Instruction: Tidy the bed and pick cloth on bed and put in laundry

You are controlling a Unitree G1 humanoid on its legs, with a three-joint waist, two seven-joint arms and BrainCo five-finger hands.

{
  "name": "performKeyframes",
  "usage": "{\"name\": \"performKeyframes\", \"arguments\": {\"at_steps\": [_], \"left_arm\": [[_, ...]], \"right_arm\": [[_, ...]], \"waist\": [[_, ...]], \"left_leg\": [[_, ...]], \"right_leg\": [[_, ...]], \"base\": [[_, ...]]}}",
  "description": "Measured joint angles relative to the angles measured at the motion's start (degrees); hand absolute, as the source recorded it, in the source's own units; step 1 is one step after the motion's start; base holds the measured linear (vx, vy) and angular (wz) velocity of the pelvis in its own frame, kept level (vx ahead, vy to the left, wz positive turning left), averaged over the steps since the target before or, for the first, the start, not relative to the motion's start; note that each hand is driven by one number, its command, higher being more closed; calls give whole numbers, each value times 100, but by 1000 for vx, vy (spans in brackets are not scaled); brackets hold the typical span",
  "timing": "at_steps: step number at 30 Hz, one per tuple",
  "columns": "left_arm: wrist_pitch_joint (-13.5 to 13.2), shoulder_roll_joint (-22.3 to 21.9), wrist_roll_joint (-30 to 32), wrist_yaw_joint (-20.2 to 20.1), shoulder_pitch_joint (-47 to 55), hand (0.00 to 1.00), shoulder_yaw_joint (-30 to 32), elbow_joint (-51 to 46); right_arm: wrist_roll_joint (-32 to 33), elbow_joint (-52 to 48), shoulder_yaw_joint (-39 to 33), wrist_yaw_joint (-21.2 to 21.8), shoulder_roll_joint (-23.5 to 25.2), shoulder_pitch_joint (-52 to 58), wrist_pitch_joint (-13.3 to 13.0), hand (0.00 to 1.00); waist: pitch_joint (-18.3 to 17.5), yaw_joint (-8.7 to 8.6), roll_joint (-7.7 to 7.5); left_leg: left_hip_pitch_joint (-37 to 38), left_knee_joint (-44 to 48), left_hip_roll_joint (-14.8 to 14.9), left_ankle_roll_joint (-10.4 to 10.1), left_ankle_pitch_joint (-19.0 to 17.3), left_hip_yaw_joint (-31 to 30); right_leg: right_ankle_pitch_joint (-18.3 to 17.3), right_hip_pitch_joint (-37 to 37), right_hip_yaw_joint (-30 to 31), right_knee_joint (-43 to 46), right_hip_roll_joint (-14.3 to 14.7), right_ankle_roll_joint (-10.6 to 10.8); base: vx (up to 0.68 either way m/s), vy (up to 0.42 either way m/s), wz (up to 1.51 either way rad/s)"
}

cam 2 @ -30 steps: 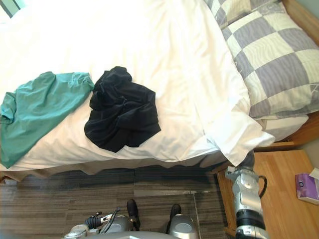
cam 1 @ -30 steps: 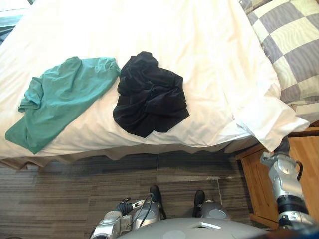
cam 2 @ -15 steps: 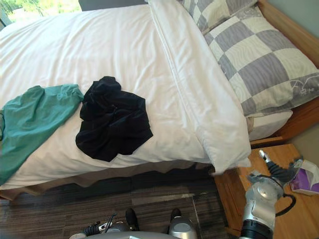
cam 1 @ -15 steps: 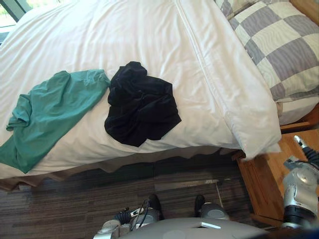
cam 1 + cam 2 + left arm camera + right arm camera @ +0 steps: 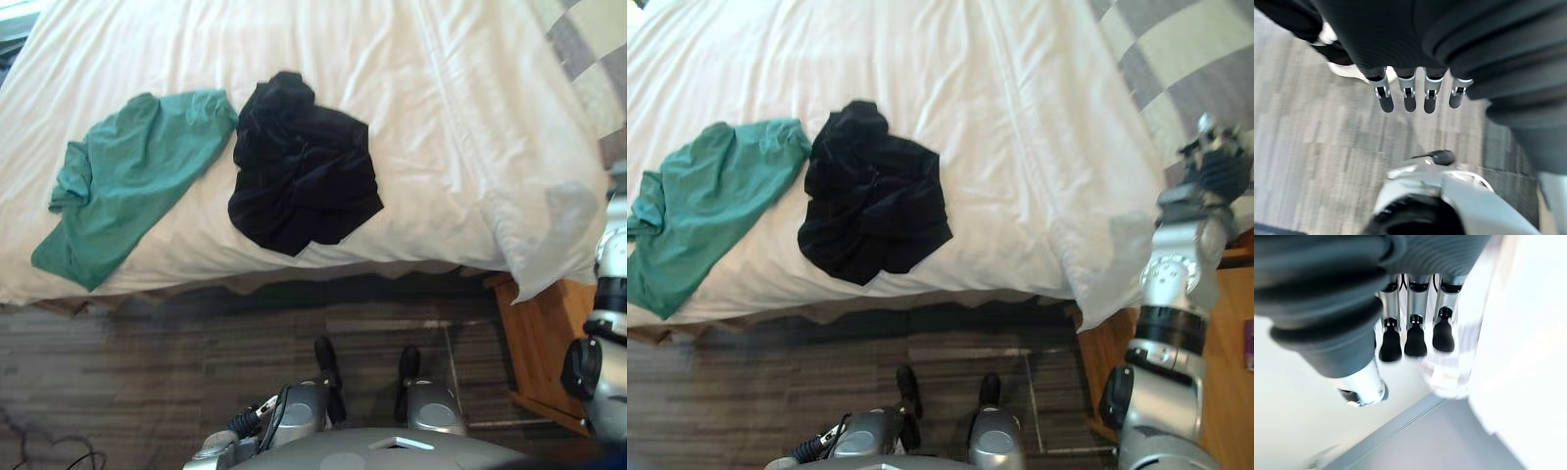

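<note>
1. Left hand (image 5: 1409,95): is hanging low over the wood-look floor (image 5: 147,372), fingers straight, gripping nothing.
2. Wooden bedside cabinet (image 5: 544,338): is standing at 4 o'clock, partly under the duvet's overhanging corner.
3. Right hand (image 5: 1215,166): is hovering at 3 o'clock by the bed's edge, fingers extended, holding nothing.
4. Black cloth (image 5: 304,166): is lying crumpled on the white duvet (image 5: 451,108), near the bed's front edge.
5. Green cloth (image 5: 127,181): is lying just beside the black cloth, at its 9 o'clock.
6. Checked pillow (image 5: 1185,49): is lying at 2 o'clock.
</note>
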Motion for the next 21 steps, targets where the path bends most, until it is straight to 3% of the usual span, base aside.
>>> {"name": "performKeyframes", "arguments": {"at_steps": [3, 7, 12, 15, 18, 21], "left_arm": [[25, 10, -176, 31, -119, 0, -140, -2], [56, 7, -340, 37, -294, 0, -453, -3], [282, 5, -607, 73, -569, 0, -1109, 3], [288, 7, -640, 174, -589, 0, -1380, 9], [280, 2, -671, 190, -639, 0, -1746, 28], [215, 4, -788, 157, -646, 0, -1833, 50]], "right_arm": [[554, -7, 131, 74, -112, -607, -251, 100], [814, -4, 331, -56, -277, -903, -424, 100], [906, 346, 572, -303, -525, -1120, -581, 100], [985, 958, 578, -400, -537, -1114, -638, 100], [1070, 1140, 560, -324, -738, -1106, -940, 100], [1327, 1244, 408, -21, -832, -998, -1112, 100]], "waist": [[263, 43, 170], [420, 143, 416], [578, 271, 862], [549, 354, 905], [459, 474, 1025], [452, 504, 1035]], "left_leg": [[-273, 14, 0, 17, 70, -43], [-621, 27, -32, 42, 151, -55], [-1291, 29, -168, 40, 327, -148], [-1595, 31, -225, -35, 425, -256], [-1925, 30, -278, -37, 430, -304], [-2033, 29, -302, -83, 362, -290]], "right_leg": [[2, -317, -11, 129, -9, -6], [-34, -780, -8, 387, -75, -26], [-168, -1676, -7, 941, -294, -1], [-182, -2052, -1, 1104, -380, -2], [-206, -2445, 13, 1265, -453, 15], [-233, -2607, 29, 1375, -501, 47]], "base": [[0, 17, 6], [15, 15, 5], [-22, 12, 13], [-31, -4, 13], [-22, 7, 11], [-11, 15, 4]]}}
